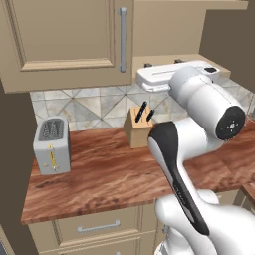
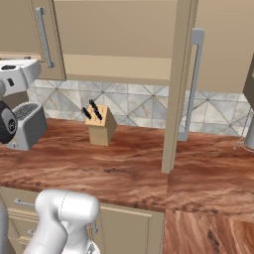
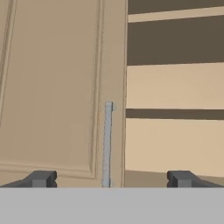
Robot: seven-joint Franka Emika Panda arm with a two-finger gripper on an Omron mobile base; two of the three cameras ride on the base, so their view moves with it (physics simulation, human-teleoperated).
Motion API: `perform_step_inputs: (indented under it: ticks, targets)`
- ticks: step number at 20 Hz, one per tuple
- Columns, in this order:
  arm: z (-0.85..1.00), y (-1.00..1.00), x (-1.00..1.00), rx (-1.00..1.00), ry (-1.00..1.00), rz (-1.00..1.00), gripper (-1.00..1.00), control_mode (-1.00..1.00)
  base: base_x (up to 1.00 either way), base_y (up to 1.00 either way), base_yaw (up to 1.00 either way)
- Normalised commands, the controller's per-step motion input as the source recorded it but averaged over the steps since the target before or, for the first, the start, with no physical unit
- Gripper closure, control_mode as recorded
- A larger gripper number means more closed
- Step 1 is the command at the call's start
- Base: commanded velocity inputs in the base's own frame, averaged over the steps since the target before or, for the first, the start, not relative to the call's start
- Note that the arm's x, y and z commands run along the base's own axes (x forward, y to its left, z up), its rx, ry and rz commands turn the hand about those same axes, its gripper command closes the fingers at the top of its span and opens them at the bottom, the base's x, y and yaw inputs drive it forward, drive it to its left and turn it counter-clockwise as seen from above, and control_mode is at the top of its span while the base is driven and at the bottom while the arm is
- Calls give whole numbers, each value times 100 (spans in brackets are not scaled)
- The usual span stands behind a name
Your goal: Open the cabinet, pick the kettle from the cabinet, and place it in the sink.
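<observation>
From the left base view we see the cabinet (image 1: 64, 40) above the tabletop (image 1: 109, 174), its left door shut with a grey bar handle (image 1: 123, 40), a toaster (image 1: 52, 145) at the left and a knife block (image 1: 138, 127) near the tiled wall. From the right base view we see the cabinet's right door (image 2: 177, 84) swung out edge-on over the wood. In the hand view our gripper (image 3: 111, 178) stands released, fingertips (image 3: 41, 178) wide apart, facing the closed door's handle beside the open half with its inner shelf (image 3: 175, 113); we cannot make out the kettle in there.
</observation>
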Motion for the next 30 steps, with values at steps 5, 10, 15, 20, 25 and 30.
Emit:
perform_step_inputs:
  ticks: [5,10,15,20,25,30]
  targets:
    - [0,9,31,0,0,0,-100,-100,0,0,0]
    - [0,0,31,0,0,0,-100,-100,0,0,0]
    - [0,5,37,0,0,0,-100,-100,0,0,0]
    - [0,13,36,0,0,0,-100,-100,0,0,0]
    - [0,9,34,0,0,0,-100,-100,0,0,0]
    - [0,4,34,0,0,0,-100,-100,0,0,0]
